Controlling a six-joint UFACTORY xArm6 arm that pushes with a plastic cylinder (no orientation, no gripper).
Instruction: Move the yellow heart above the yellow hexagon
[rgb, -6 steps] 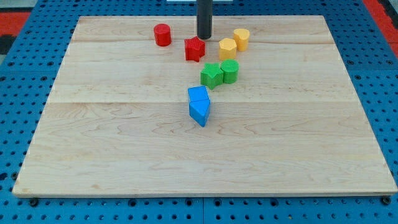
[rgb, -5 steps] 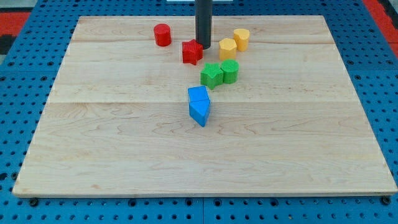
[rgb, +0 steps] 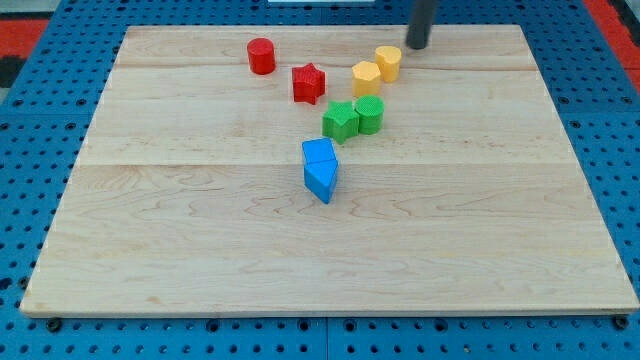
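Rod (rgb: 421, 20) cut off by view's top (upper part unseen); yellow blocks' (rgb: 377, 70) shapes unclear.

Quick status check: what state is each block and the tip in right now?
tip: near the view's top, just right of the yellow blocks, touching none
yellow heart: flat, beside yellow hexagon
red star: flat, alone
red cylinder: upright
green blocks: touching
blue blocks: touching

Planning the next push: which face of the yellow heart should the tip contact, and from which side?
No grip here, only a push. My tip sits just up-right of the yellow heart, which touches the yellow hexagon at its lower left. Probably contact the heart's right face and push toward the view's left, ending above the hexagon.
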